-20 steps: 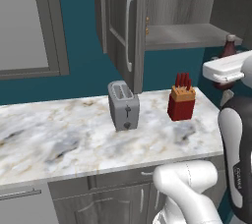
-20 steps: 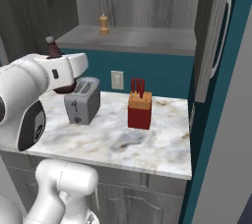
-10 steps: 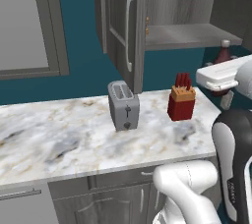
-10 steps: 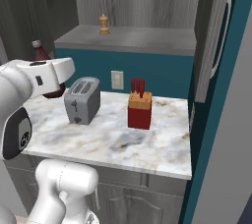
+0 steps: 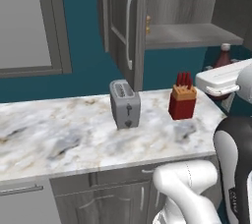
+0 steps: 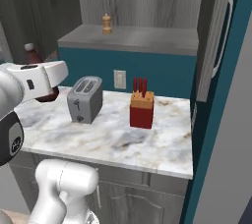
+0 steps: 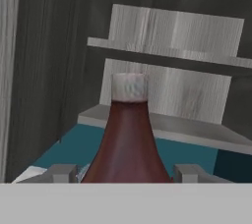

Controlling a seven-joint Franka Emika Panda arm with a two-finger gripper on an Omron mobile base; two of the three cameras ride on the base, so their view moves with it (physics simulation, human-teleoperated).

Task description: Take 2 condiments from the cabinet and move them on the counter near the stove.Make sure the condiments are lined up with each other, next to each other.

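**Bottle held beside the open cabinet**

A white-grey marble surface [image 5: 59,139] tops grey cabinets against a teal wall. On it stand a grey toaster [image 5: 124,103] and a red knife block [image 5: 182,101]. The wall cabinet [image 6: 133,39] is open, a tan shaker [image 6: 106,23] on its shelf. The end effector [image 7: 127,174] pinches a dark red-brown bottle [image 7: 128,134] with a pale cap, upright, off the surface's end.
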